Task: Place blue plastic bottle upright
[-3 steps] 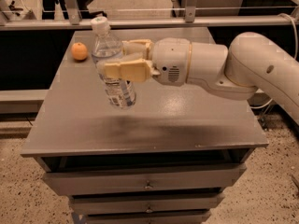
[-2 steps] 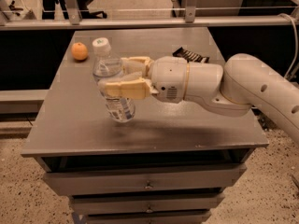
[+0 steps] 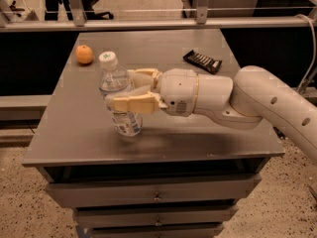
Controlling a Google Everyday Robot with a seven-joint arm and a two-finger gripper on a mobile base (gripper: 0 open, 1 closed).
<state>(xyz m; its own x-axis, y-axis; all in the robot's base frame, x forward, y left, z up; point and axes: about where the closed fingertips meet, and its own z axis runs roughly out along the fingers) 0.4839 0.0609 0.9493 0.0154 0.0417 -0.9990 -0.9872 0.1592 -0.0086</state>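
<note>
The blue plastic bottle [image 3: 119, 90], clear with a white cap and a pale label, stands upright with its base at or just above the grey table top [image 3: 163, 133], left of centre. My gripper [image 3: 130, 89] reaches in from the right. Its two cream fingers [image 3: 131, 103] are opening around the bottle's middle, one in front and one behind. The white arm stretches away to the right edge of the view.
An orange [image 3: 84, 54] lies at the table's back left. A dark snack bar wrapper [image 3: 202, 61] lies at the back right. A metal rail runs behind the table. Drawers sit below the front edge.
My gripper has carried the bottle down, keeping it upright; the bottle's base is now at the table top.
</note>
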